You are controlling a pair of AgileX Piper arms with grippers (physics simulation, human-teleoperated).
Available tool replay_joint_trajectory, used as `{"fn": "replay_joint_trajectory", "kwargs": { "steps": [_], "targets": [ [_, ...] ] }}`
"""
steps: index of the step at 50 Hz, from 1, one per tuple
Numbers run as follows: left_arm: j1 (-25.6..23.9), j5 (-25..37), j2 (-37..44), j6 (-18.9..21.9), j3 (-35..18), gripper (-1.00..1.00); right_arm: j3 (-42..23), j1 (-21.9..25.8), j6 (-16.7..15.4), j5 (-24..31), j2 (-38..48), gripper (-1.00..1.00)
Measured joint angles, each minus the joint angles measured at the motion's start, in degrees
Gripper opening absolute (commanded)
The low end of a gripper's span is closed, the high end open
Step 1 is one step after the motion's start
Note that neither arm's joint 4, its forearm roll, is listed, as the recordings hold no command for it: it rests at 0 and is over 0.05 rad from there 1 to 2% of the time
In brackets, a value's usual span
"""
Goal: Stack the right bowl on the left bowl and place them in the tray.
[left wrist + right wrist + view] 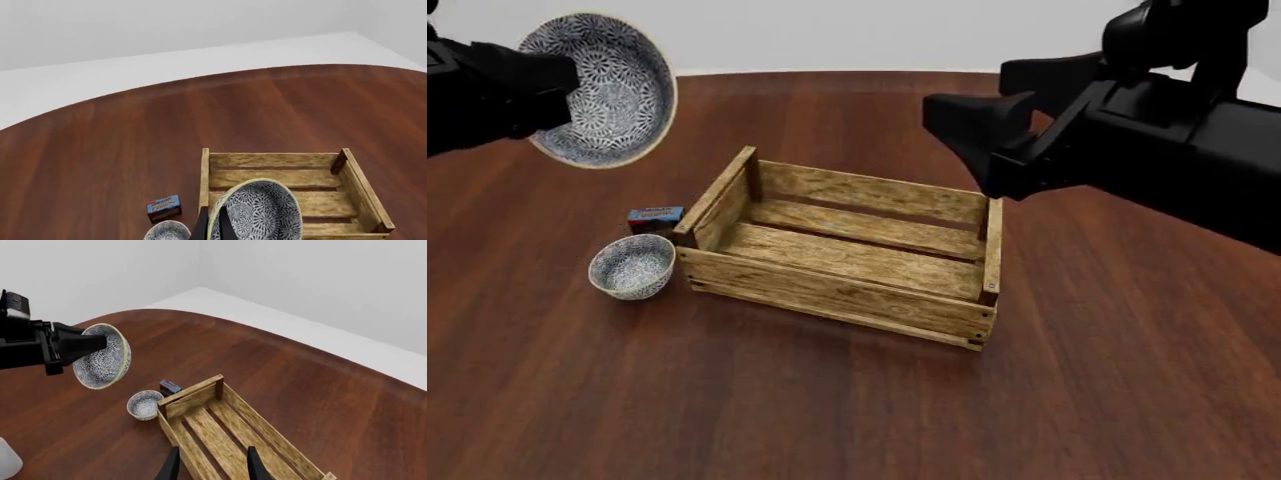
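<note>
My left gripper (557, 76) is shut on the rim of a large blue-patterned bowl (601, 88), holding it tilted on edge high above the table's left side. In the left wrist view that bowl (260, 212) sits against the fingers (203, 225). A smaller patterned bowl (633, 266) stands upright on the table, just off the left end of the wooden slat tray (827, 290). The tray holds nothing. My right gripper (211, 462) hangs open above the tray (193, 392), with nothing between its fingers.
A small blue-and-brown box (655, 216) lies on the table just behind the smaller bowl, near the tray's left corner. The dark wooden table (827, 420) has a curved far edge against white floor.
</note>
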Motion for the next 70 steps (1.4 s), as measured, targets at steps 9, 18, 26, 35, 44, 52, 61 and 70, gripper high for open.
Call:
{"fn": "replay_joint_trajectory", "kwargs": {
  "steps": [9,18,26,35,44,52,61,70],
  "targets": [
    [3.37,3.91,-1.19,-1.94,-0.38,-1.00,0.09,-0.05,-0.12,-0.24,0.21,1.00],
    [6.09,5.70,-0.63,-4.53,0.25,-1.00,0.10,-0.35,-0.24,-0.40,0.44,1.00],
    [8.23,5.99,1.61,-6.91,1.78,-1.00,0.10,-0.60,-0.38,-0.59,0.78,1.00],
    [10.87,4.70,2.58,-9.92,4.11,-1.00,0.15,-0.71,-0.53,-0.85,1.27,1.00],
    [13.31,2.31,4.35,-12.29,6.54,-1.00,0.17,-0.74,-0.60,-1.10,1.77,1.00],
    [14.78,0.39,5.78,-13.63,8.33,-1.00,0.21,-0.70,-0.66,-1.27,2.05,1.00],
    [16.44,-2.44,8.60,-14.48,9.68,-1.00,0.27,-0.62,-0.68,-1.38,2.21,1.00],
    [17.64,-5.75,12.84,-15.35,10.45,-1.00,0.29,-0.62,-0.62,-1.39,2.22,1.00]
  ]
}}
